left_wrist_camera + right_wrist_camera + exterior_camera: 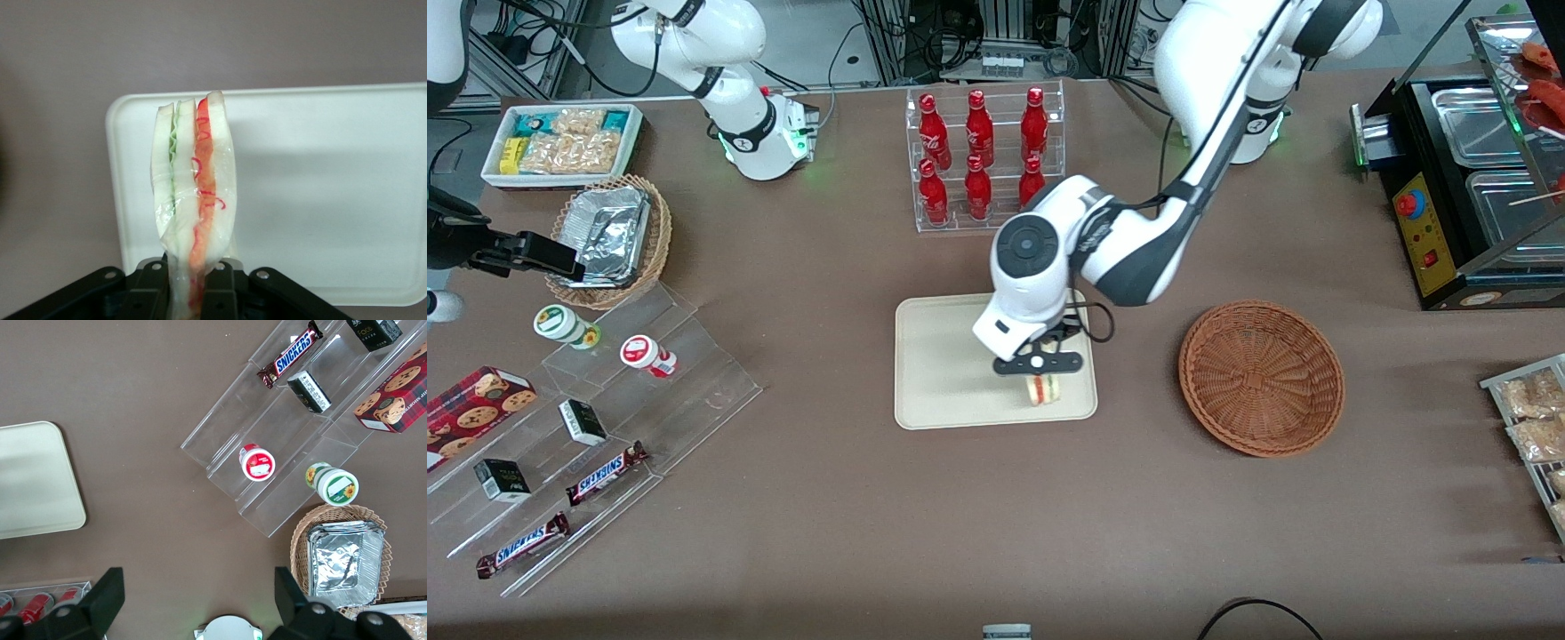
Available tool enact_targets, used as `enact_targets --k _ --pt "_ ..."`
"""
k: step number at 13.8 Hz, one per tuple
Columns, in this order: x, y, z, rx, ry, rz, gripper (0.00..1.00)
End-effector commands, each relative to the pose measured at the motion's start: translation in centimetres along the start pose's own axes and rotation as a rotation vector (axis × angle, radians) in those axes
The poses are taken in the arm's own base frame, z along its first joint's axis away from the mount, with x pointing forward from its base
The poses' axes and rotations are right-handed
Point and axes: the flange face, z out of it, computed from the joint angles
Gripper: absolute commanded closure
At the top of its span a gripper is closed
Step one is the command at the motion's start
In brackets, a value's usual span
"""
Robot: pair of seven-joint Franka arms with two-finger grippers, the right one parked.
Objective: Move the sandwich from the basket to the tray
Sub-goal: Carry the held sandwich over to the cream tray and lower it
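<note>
My left gripper [1041,375] hangs over the cream-beige tray [943,373], near the tray's corner that is nearest the front camera and toward the basket. It is shut on the sandwich [1043,388], a wrapped wedge of white bread with red and green filling. In the left wrist view the sandwich [195,193] sticks out from between the black fingers [150,293], with the tray [320,193] below it. I cannot tell whether the sandwich touches the tray. The reddish-brown wicker basket [1261,377] stands empty beside the tray, toward the working arm's end of the table.
A clear rack of red cola bottles [983,156] stands farther from the front camera than the tray. A clear stepped shelf [596,427] with snack bars and cups, and a tan basket of foil containers [609,240], lie toward the parked arm's end. A black food warmer [1467,187] stands at the working arm's end.
</note>
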Motion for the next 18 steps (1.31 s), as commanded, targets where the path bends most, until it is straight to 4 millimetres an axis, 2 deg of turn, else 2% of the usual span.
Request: enact_targets --k 1,6,9,16,17,18 --pt "-1.6 3.3 2.4 0.013 0.019 0.035 1.0" --pt "-3.6 5.7 5.9 0.019 0.013 0.063 1.0" --pt "-5.2 7.3 7.3 0.019 0.017 0.094 1.0" --pt "-4.9 7.6 9.5 0.01 0.027 0.096 1.0" --pt "-4.9 7.5 9.4 0.007 0.026 0.09 0.54" --pt "-4.8 7.5 9.2 0.004 0.027 0.088 0.01"
